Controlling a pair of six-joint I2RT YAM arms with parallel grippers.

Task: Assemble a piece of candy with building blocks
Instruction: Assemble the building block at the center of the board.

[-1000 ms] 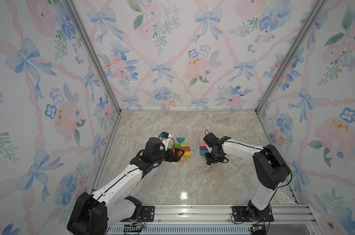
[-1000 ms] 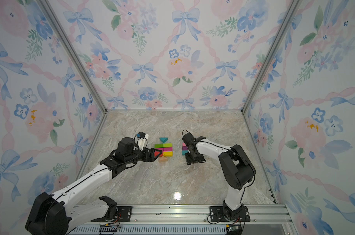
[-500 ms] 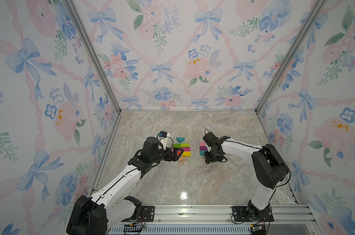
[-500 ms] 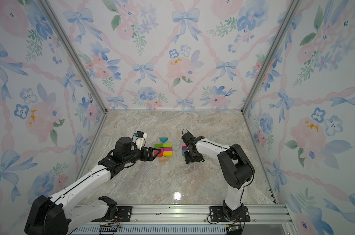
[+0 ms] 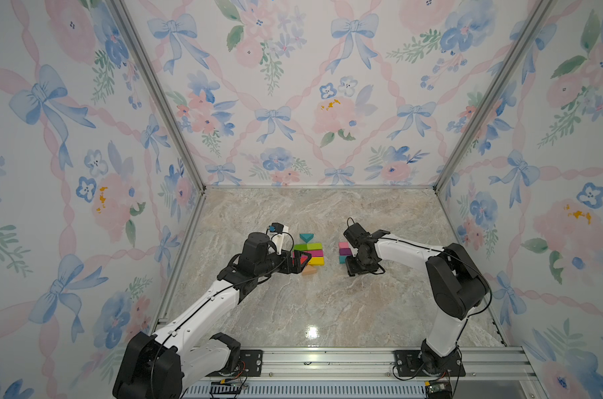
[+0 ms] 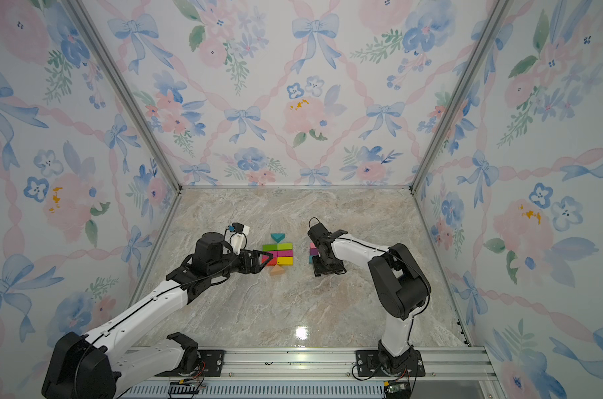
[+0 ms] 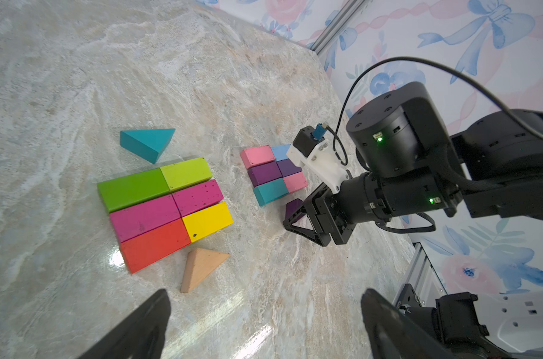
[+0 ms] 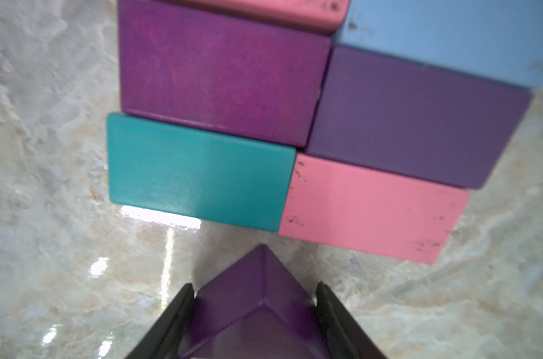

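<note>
The building blocks lie in two groups in both top views. One group (image 5: 308, 254) has green, magenta, red and yellow rectangles, with a teal wedge (image 7: 147, 143) behind it and a tan wedge (image 7: 201, 267) in front. The other group (image 7: 273, 174) has pink, light blue, purple and teal rectangles. My right gripper (image 8: 254, 287) is shut on a purple wedge (image 8: 248, 307), low over the table just in front of the teal (image 8: 198, 171) and pink (image 8: 369, 208) blocks. My left gripper (image 7: 265, 298) is open and holds nothing, beside the red block (image 7: 153, 245) and the tan wedge.
The marble table (image 5: 320, 311) is walled in by flowered panels on three sides, with metal posts at the back corners. A metal rail (image 5: 327, 359) carrying both arm bases runs along the front edge. The right arm (image 7: 419, 186) reaches in close beside the smaller block group.
</note>
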